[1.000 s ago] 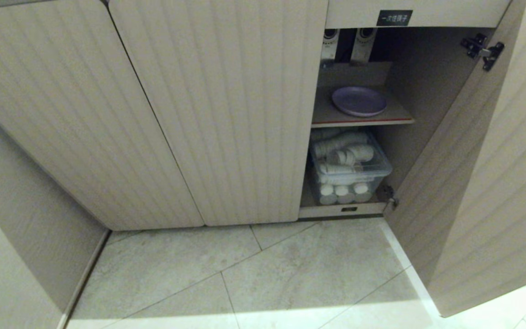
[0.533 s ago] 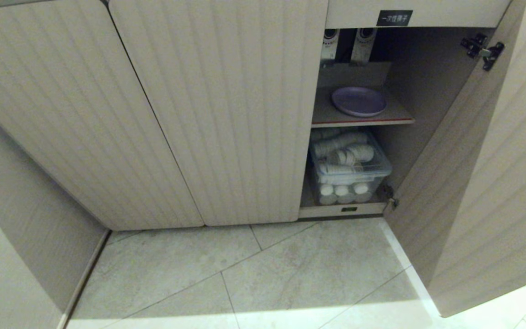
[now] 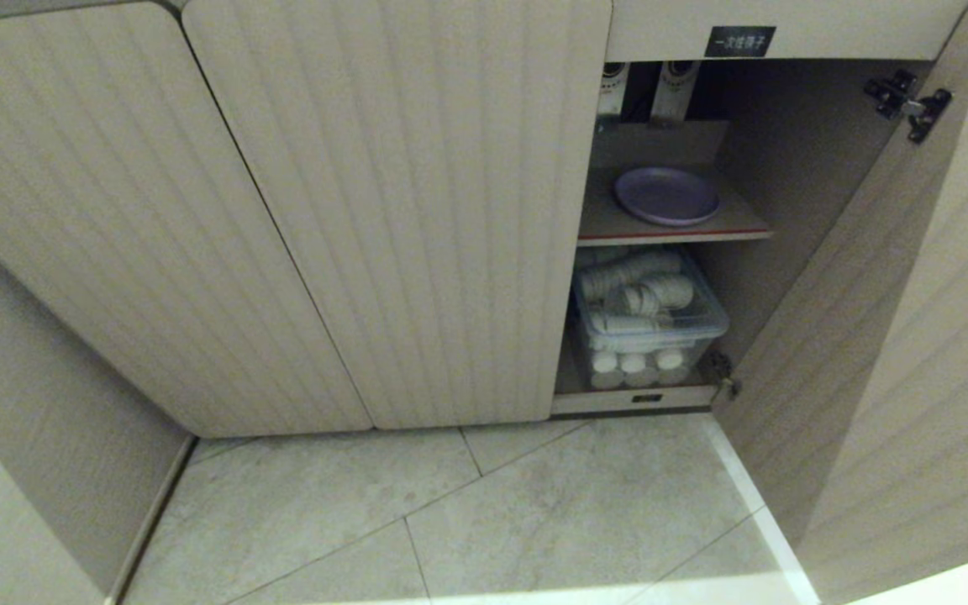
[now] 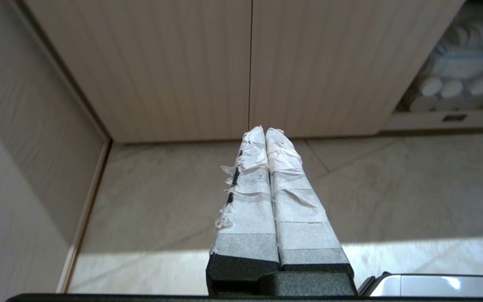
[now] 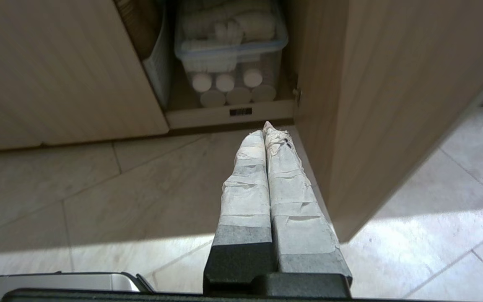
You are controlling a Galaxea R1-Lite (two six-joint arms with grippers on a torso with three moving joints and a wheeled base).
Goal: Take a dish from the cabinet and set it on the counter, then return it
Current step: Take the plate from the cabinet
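Hanging low over the tiled floor (image 4: 149, 188), the left hand (image 4: 265, 131) has its tape-wrapped fingers (image 4: 250, 197) pressed together, holding nothing, and points toward the two closed ribbed doors (image 4: 208, 63) of the cabinet (image 3: 417, 210). The right hand (image 5: 265, 131) is likewise closed and empty, fingertips aimed at the foot of the open compartment, with the swung-out door (image 5: 384, 105) just beside it. Neither hand shows in the head view. In that view the right-most door (image 3: 912, 353) stands open, black hinge (image 3: 911, 99) at its upper inner edge. Inside, the dish (image 3: 666, 196), lavender and lying flat, rests on the red-edged shelf (image 3: 669, 235), towards its front. Below the shelf a clear plastic bin (image 3: 648, 323) sits on the cabinet floor, filled with sleeves of white cups (image 3: 635, 290), some lying across the top, others showing round ends at the front. A small black label (image 3: 739, 40) with white characters is fixed above the opening. Two pale upright fittings (image 3: 644, 88) show at the back above the shelf.
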